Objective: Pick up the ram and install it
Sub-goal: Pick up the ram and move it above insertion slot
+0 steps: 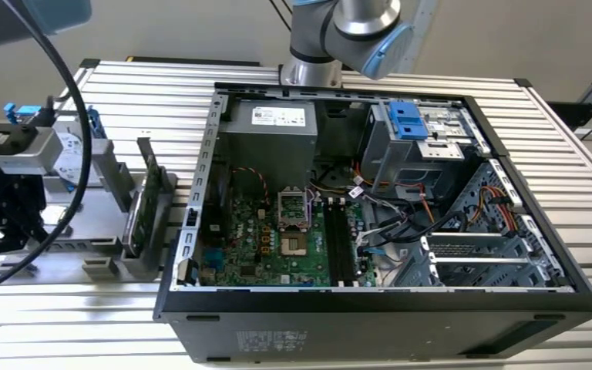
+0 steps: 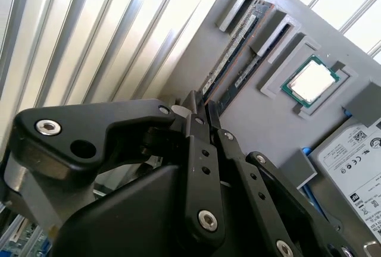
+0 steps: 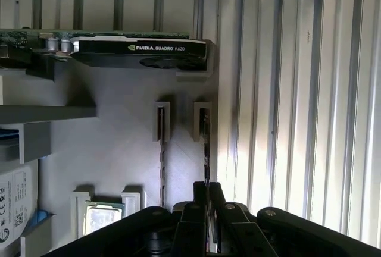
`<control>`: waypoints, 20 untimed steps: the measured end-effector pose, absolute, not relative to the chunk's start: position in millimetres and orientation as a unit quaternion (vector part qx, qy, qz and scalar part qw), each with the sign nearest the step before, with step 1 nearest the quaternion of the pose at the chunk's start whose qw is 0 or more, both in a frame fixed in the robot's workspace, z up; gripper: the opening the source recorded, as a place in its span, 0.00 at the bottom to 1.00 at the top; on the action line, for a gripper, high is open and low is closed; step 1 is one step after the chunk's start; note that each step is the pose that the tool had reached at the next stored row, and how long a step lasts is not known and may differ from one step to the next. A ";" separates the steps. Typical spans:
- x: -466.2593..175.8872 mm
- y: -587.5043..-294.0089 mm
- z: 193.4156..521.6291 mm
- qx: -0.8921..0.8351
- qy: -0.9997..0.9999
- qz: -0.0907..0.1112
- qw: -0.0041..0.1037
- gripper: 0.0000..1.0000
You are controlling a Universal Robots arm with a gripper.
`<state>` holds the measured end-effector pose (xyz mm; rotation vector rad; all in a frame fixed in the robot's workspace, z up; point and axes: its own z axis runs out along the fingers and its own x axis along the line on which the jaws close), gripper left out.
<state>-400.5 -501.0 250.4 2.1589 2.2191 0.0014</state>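
**Ram** (image 3: 205, 150) (image 2: 224, 60): thin stick, standing on edge in a narrow slot of the grey holder (image 3: 119, 150). It is in the slot nearest the holder's edge, beside the ribbed tabletop (image 3: 286, 90).

**Pincer** (image 3: 208, 187) (image 2: 199, 99): black and clenched. In both wrist views its two fingers (image 3: 201, 194) are drawn close together on the ram's upper edge, one on each side. The ram sits in its slot, not lifted.

**Second stick** (image 3: 162, 162) (image 2: 241, 78): in the neighbouring slot, parallel to the ram and just beside it, clear of the pincer.

**Processor** (image 3: 102, 218) (image 2: 311, 81): square chip with a bright metal cap, lying flat in a framed recess of the holder, on the far side of the second stick from the ram.

**Hard drive** (image 3: 15, 200) (image 2: 357, 156): silver with a white label and blue side pieces, on the holder beyond the processor.

**Graphics card** (image 3: 143, 52) (image 1: 150, 200): upright on edge in the holder, lying across the far ends of the two ram slots.

**Computer case** (image 1: 378, 308): black tower lying on its side with the panel off, on the tabletop at the exterior view's right of the holder. Inside are a green motherboard (image 1: 265, 239), dark memory slots (image 1: 338, 239) running across the case's short way, a grey power supply (image 1: 270, 139) and loose cables.

**Arm base** (image 1: 311, 46): on the tabletop behind the case.
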 end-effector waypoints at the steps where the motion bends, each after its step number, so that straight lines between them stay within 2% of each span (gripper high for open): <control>1: -400.5 -501.0 251.0 0.697 0.717 0.000 0.023 0.00; 20: -400.5 -501.0 257.9 0.697 0.717 0.000 0.023 0.00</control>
